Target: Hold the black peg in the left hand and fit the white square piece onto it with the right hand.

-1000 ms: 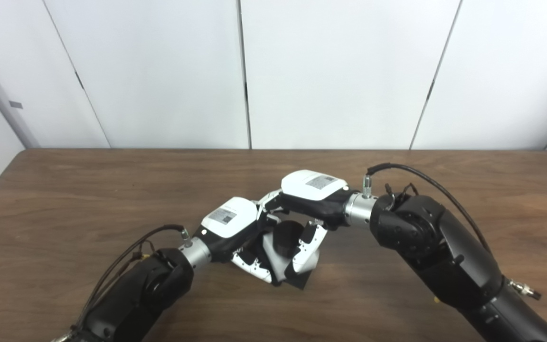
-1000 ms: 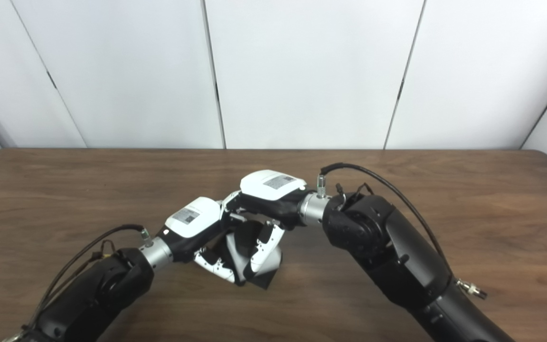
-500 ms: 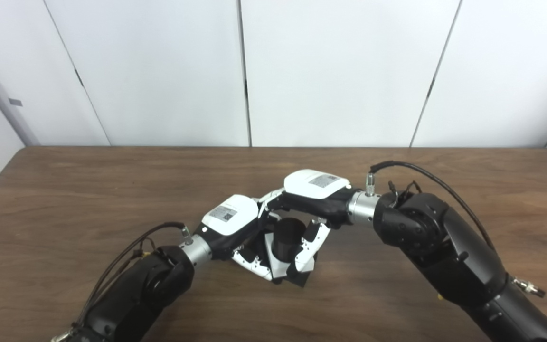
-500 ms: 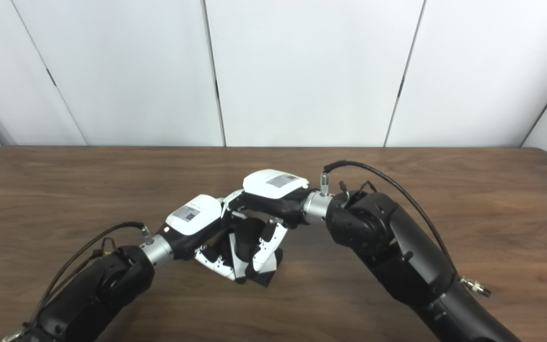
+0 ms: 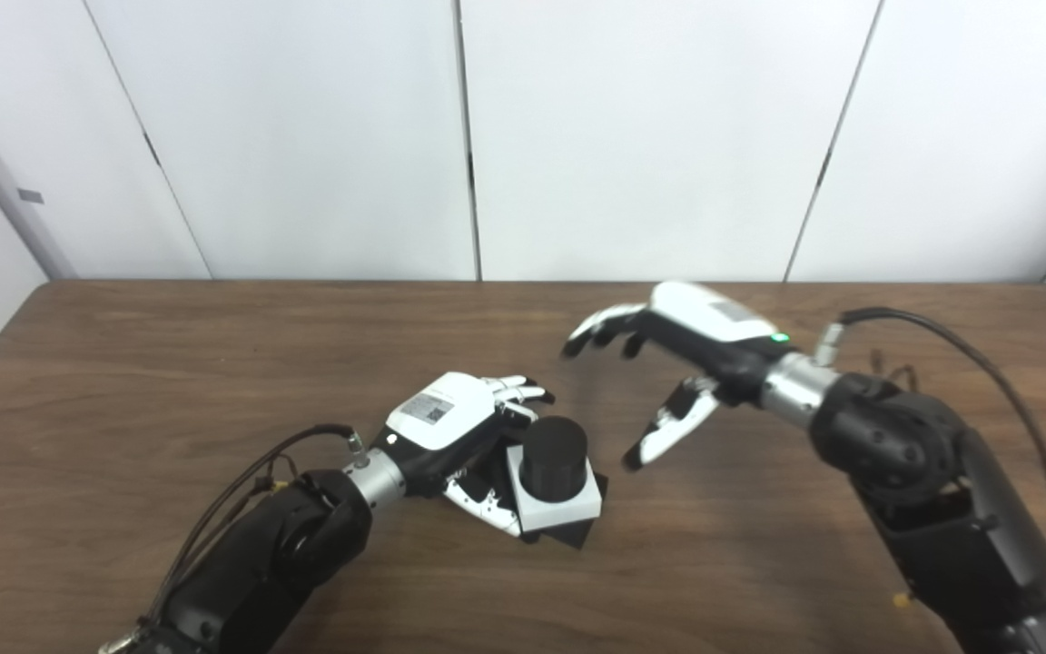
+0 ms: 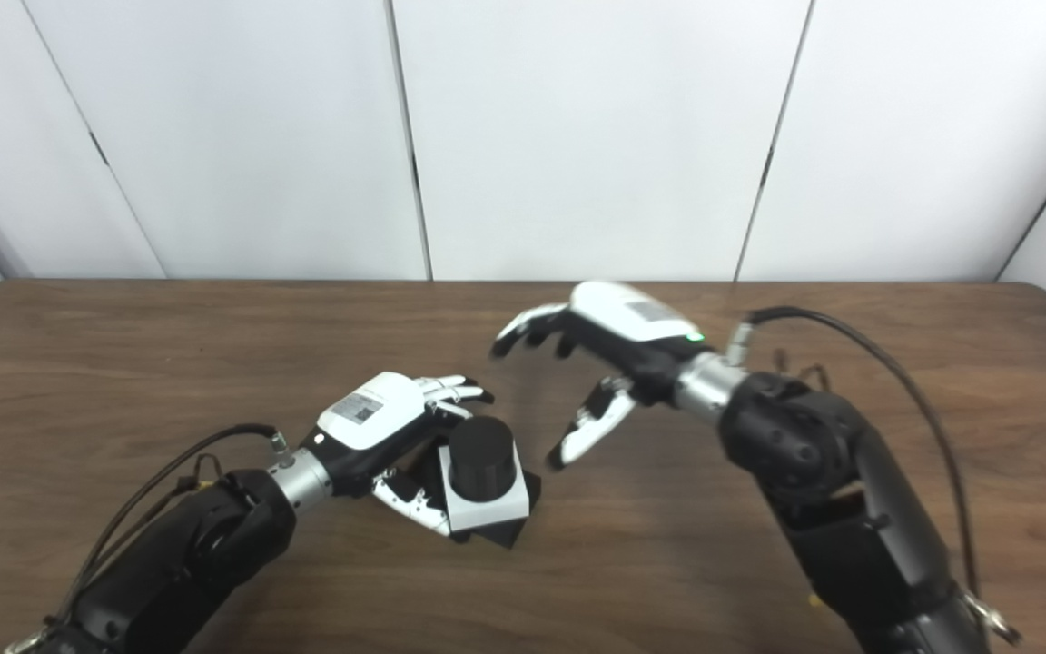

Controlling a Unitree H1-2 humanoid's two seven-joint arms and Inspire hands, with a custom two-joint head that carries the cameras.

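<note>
The black peg (image 5: 553,454) is a short round cylinder on a flat black base. The white square piece (image 5: 556,501) sits around the peg, on top of the black base, low over the table. My left hand (image 5: 461,427) holds this assembly from the left side, fingers behind and under it. My right hand (image 5: 668,363) is open and empty, fingers spread, raised above the table to the right of the peg and apart from it.
The brown wooden table (image 5: 123,381) runs to white wall panels at the back. Its rounded far corners and left edge show. Both black forearms come in from the bottom edge.
My right hand has let go of the white piece, opened and pulled away up and to the right. The white piece now sits around the peg in my left hand.
</note>
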